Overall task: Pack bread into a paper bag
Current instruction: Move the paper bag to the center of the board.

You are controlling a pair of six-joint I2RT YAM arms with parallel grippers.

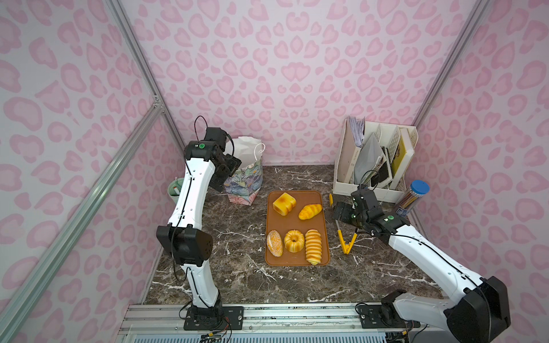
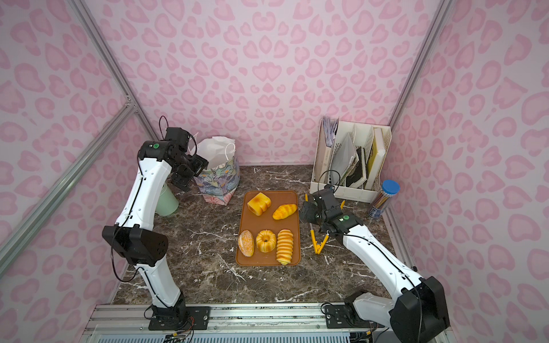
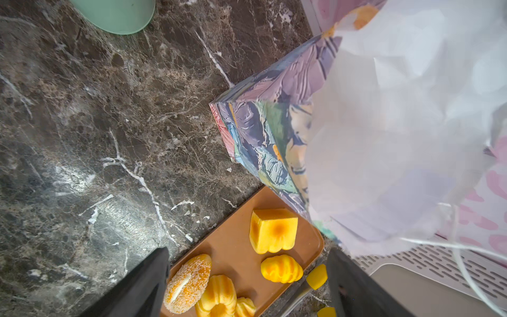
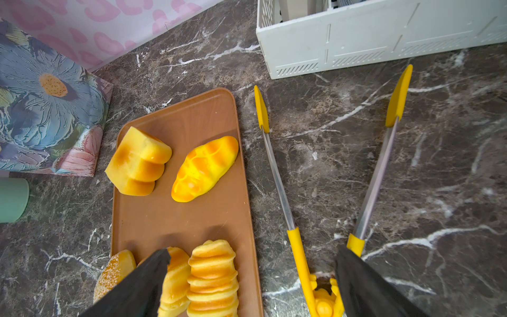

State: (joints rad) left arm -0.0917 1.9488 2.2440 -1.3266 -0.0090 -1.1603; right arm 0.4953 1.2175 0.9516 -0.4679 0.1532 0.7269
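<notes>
Bread [image 1: 294,240], five glossy toy pastries, is shown on a brown tray [image 1: 297,259] in the middle of the counter [image 1: 237,282]. A square loaf [image 1: 284,203] and a croissant [image 1: 310,211] lie at the far end. A sprinkled bun [image 1: 274,243], a ring bun [image 2: 266,240] and a spiral roll [image 1: 313,246] lie at the near end, and nothing is packed yet. The paper bag [image 1: 245,181] stands just beyond the tray's far left corner, its white top crumpled. The left gripper [image 3: 248,250] is held beside it, fingers spread and empty, so the light bag could be tipped or its mouth crushed by a careless approach. The right gripper [image 4: 252,249], likewise spread wide, is poised over yellow tongs [image 4: 277,178] lying beside the tray. Glossy pastries could slip from these, and the nearest roll could be nudged.
</notes>
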